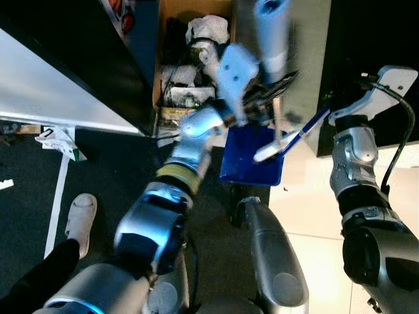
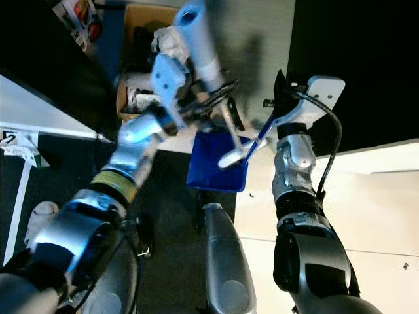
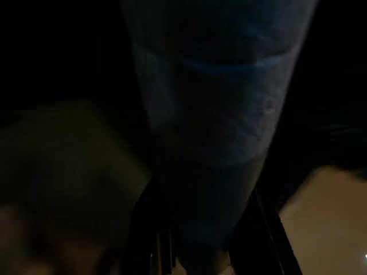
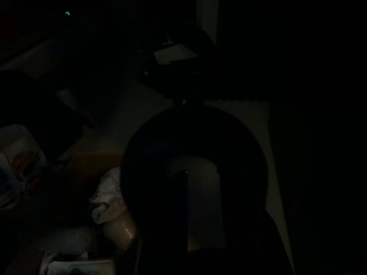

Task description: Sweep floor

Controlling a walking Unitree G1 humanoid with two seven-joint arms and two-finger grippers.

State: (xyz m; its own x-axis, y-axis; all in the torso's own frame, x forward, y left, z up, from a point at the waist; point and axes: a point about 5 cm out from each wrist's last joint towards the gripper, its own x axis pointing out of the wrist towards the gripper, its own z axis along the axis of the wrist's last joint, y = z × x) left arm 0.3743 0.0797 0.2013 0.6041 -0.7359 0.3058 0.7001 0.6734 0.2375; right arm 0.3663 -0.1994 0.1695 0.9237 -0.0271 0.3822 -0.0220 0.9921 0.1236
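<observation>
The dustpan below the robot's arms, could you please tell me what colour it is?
Dark blue; the dustpan shows best in the left eye view.

Head pair looking steeply down over both silver arms onto the floor (image 1: 314, 216), sharing the blue dustpan (image 1: 252, 157) and cardboard box (image 2: 141, 19). Left wrist view dark, pressed close along a pale blue handle (image 3: 218, 114). Right wrist view darker still, facing box clutter past a black loop (image 4: 192, 166).

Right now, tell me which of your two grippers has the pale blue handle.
The left gripper, raised over the cardboard box, is shut on the pale blue handle. The right gripper holds the dark blue dustpan instead.
</observation>
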